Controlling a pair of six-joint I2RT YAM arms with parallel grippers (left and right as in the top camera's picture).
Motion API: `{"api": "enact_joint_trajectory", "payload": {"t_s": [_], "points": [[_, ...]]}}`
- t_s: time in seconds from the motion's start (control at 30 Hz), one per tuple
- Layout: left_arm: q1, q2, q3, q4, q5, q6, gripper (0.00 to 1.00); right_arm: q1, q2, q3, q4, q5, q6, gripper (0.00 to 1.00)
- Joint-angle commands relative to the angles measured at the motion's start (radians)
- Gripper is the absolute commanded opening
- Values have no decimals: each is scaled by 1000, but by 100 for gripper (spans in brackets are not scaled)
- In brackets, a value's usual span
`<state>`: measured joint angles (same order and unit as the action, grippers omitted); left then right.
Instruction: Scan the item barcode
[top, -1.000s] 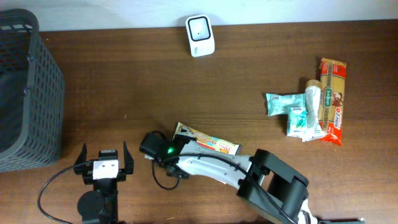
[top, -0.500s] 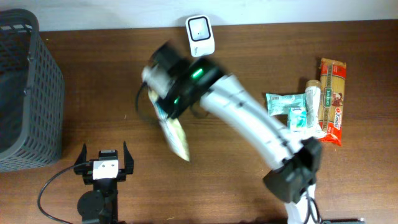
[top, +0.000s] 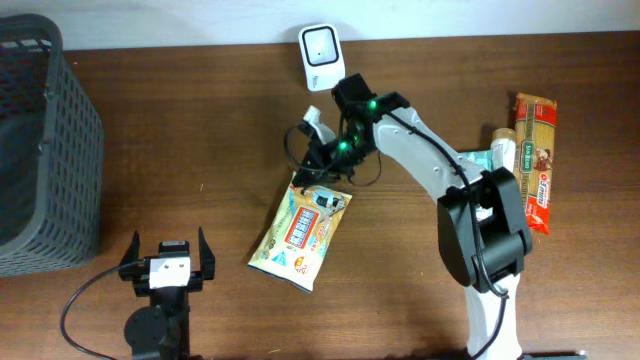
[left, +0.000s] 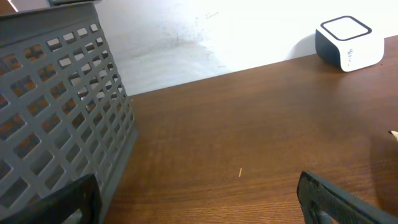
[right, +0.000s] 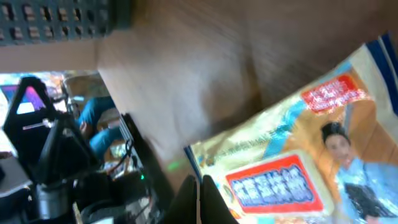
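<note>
Near us, the left fingers (top: 167, 262) stand wide apart, holding nothing. Farther back, the right fingers (top: 312, 172) pinch the top edge of the snack packet (top: 300, 228), over the middle of the worktop (top: 150, 150). The white scanner (top: 322, 57) sits just behind, so I think the scan is not done yet.

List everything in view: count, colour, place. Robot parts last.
table: one, dark brown wood, under everything
basket: one, dark grey mesh, left edge
scanner: one, white, far edge, centre
snack packet: one, yellow-orange and blue, mid-table
teal packets: at least two, teal and white, right side
tube: one, pale green, between the teal packets and the pasta
pasta packet: one, orange-red, far right
left claw: one, black, near edge, open, empty
right claw: one, black, shut on the snack packet's top edge
</note>
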<state>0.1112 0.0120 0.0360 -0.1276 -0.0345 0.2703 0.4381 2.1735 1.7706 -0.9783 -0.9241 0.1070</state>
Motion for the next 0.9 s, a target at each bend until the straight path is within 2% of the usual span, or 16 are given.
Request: {"api": "enact_joint_trajectory", "payload": {"t_s": [0.0, 0.03, 0.07, 0.1, 0.13, 0.17, 0.27, 0.3, 0.5, 0.57, 0.63, 0.7, 0.73, 0.77, 0.8, 0.87], "points": [[5, -4, -4, 0, -4, 15, 99, 75, -38, 101, -66, 227, 114, 4], [5, -4, -4, 0, -4, 15, 99, 119, -37, 101, -69, 345, 167, 10], [5, -4, -4, 0, -4, 15, 99, 178, -37, 99, -67, 499, 262, 39], [5, -4, -4, 0, -4, 15, 99, 235, -34, 98, -61, 651, 378, 92], [5, -4, -4, 0, -4, 15, 99, 298, -28, 85, -47, 830, 570, 99], [5, -4, -4, 0, -4, 16, 99, 332, -20, 79, -28, 891, 652, 99], [5, -4, -4, 0, -4, 15, 99, 426, 49, 79, 51, 974, 779, 99], [5, -4, -4, 0, -4, 15, 99, 446, 78, 79, 47, 986, 793, 95], [5, -4, -4, 0, -4, 15, 99, 499, 157, 79, -96, 1022, 796, 91], [5, -4, -4, 0, -4, 15, 99, 498, 206, 79, -138, 1024, 796, 85], [5, -4, -4, 0, -4, 15, 99, 489, 209, 79, -130, 1014, 796, 53], [5, -4, -4, 0, -4, 15, 99, 483, 222, 79, -122, 1009, 796, 38], [5, -4, -4, 0, -4, 15, 99, 479, 229, 79, -120, 1006, 796, 19], [5, -4, -4, 0, -4, 15, 99, 472, 237, 79, -108, 995, 794, 9], [5, -4, -4, 0, -4, 15, 99, 457, 240, 79, -66, 960, 737, 4], [5, -4, -4, 0, -4, 15, 99, 456, 240, 92, 27, 959, 546, 4]]}}
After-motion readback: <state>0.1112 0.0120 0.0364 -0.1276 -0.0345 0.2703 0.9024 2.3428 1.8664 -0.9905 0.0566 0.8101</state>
